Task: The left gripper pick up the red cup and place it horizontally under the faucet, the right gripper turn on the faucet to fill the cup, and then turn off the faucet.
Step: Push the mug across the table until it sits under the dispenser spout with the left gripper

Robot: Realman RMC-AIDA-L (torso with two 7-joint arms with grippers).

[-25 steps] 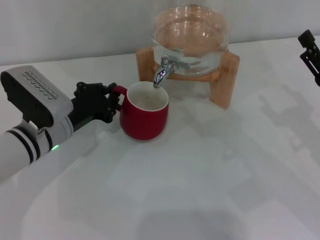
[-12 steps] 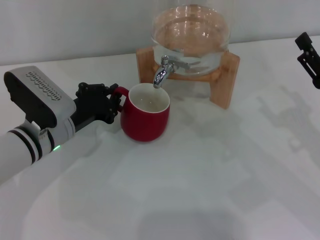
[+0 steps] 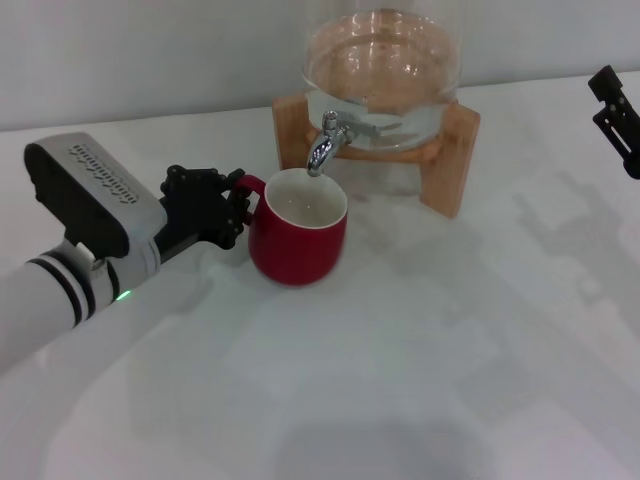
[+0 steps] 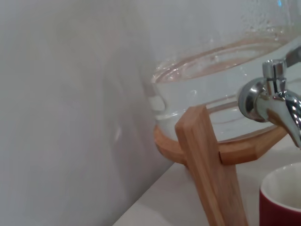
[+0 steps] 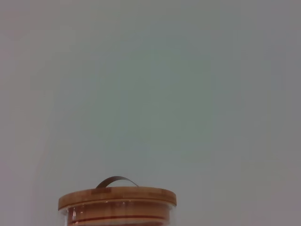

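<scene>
- The left end effector is clamped on the handle of the red cup, which sits upright on the white surface, just near of the faucet. The spout tip hangs over the far rim of the cup, not over its middle.
- Biggest risk I see: if the tap opens with the cup like this, the stream could clip the rim and splash onto the surface. The cup probably wants to go a touch farther in.
- The grip is only on the small loop handle, so any twist could swivel or tip the cup, or knock the rim into the spout.
- The right end effector is parked at the far right edge, well apart from the lever; can't tell whether it's open or closed. It has a long reach across, and could bump the wooden stand or the glass jar.
- Versus a second ago: the cup and left arm have slid right, so the rim now sits more under the spout. The right arm has barely moved.
</scene>
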